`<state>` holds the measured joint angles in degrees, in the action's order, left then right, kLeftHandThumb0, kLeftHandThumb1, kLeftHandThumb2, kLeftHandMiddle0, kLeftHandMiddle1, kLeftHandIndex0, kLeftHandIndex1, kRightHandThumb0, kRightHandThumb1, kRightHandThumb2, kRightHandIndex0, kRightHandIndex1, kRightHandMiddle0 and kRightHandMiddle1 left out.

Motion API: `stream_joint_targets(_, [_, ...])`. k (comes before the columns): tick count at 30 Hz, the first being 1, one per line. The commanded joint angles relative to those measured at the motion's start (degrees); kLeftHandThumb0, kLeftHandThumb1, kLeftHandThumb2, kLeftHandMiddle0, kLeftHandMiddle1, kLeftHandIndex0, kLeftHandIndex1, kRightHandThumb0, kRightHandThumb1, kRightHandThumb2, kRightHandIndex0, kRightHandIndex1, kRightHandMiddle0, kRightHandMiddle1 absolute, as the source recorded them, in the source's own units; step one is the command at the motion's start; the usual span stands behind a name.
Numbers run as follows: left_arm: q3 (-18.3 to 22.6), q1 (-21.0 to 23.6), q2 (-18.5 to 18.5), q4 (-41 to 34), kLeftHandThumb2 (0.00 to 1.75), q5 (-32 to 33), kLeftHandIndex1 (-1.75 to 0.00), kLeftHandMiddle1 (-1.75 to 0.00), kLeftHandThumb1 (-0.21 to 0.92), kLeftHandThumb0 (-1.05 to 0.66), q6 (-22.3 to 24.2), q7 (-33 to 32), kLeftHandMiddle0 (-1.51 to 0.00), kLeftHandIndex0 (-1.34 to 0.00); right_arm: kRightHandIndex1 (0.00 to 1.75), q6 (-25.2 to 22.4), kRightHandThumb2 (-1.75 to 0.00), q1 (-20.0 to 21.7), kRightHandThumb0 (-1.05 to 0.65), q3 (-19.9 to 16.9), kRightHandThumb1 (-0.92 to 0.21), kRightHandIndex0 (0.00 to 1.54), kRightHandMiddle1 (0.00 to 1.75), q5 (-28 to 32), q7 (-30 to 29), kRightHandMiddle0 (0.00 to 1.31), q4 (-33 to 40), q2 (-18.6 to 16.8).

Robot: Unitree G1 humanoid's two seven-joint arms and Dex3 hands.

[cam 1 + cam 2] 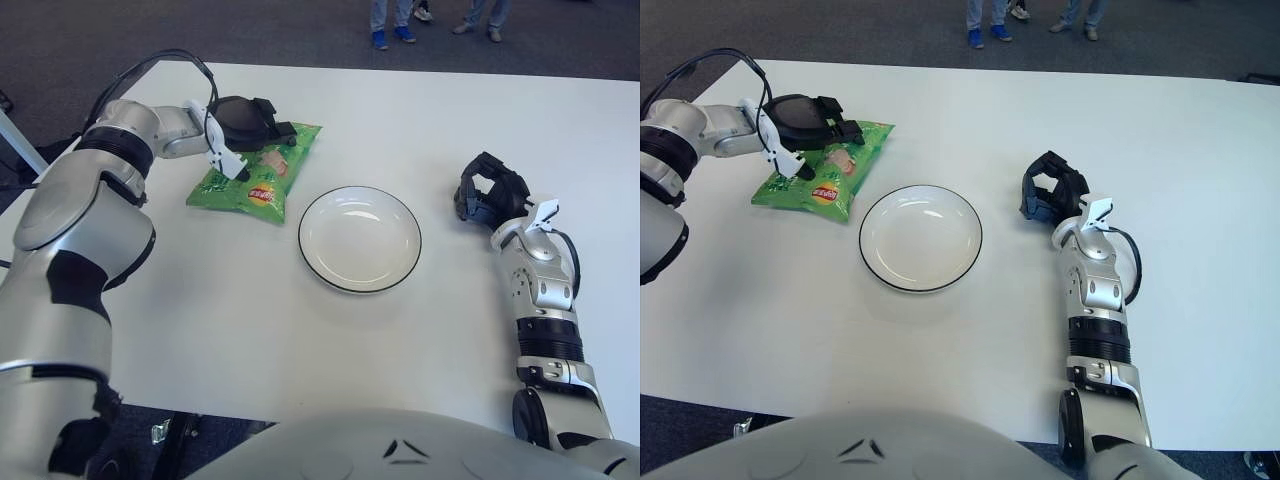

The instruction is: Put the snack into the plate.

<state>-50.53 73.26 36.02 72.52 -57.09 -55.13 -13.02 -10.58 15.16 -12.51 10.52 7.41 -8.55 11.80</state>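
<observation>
Where left hand (250, 125) sits, green snack (258, 175), logo unreadable.

The plate (359, 239) sits mid-table (300, 340). The snack bag (258, 172) lies just left of and behind it (the left hand (252, 122) is over the bag). The right hand (488, 195) is off to the plate's right.

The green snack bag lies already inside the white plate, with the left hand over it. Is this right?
Not quite. The green snack bag lies on the table, to the left of the white plate, as the left eye view shows. The left hand is indeed over it.
</observation>
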Motion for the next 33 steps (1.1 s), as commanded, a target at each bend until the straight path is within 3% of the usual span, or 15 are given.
stream_joint_targets(1, [8.1, -3.2, -1.1, 1.7, 1.00, 10.6, -1.24, -1.05, 0.47, -0.55, 1.1, 15.1, -0.35, 0.00, 1.75, -3.5, -1.25, -2.4, -0.47, -0.1, -0.38, 1.32, 1.75, 1.0, 0.3, 0.57, -3.0, -0.6])
stream_joint_targets(5, [12.7, -4.9, -1.8, 1.0, 0.94, 16.9, -1.31, -1.10, 0.56, -0.58, 3.7, 23.2, -0.39, 0.00, 1.75, -3.9, -1.25, -2.4, -0.47, -0.2, -0.38, 1.32, 1.75, 1.1, 0.5, 0.57, -2.8, -0.6])
stream_joint_targets(13, [20.1, -8.5, -3.2, -2.1, 0.96, 26.3, -1.40, -1.26, 0.57, -0.56, 10.4, 34.2, -0.45, -0.07, 1.75, -4.5, -1.25, -2.2, -0.47, -0.4, -0.38, 1.32, 1.75, 1.5, 1.0, 0.57, -2.7, -0.5])
stream_joint_targets(19, [23.3, -10.8, -3.9, -5.0, 0.98, 28.9, -1.44, -1.37, 0.59, -0.56, 14.7, 36.2, -0.46, -0.11, 1.75, -4.9, -1.25, -2.2, -0.46, -0.5, -0.38, 1.32, 1.75, 1.8, 1.1, 0.57, -2.8, -0.4])
stream_joint_targets(26, [25.8, -13.3, -4.7, -8.5, 0.88, 30.7, -1.49, -1.43, 0.74, -0.63, 22.6, 39.0, -0.46, -0.04, 1.75, -5.2, -1.25, -2.2, -0.46, -0.5, -0.38, 1.31, 1.75, 1.7, 0.8, 0.57, -2.5, -0.4])
stream_joint_targets(33, [29.2, -16.9, -5.8, -17.3, 0.75, 33.8, -1.40, -1.29, 0.86, -0.67, 37.5, 43.8, -0.40, 0.00, 1.75, -5.3, -1.25, -2.2, -0.47, -0.5, -0.38, 1.31, 1.75, 1.8, 1.1, 0.57, -2.4, -0.3])
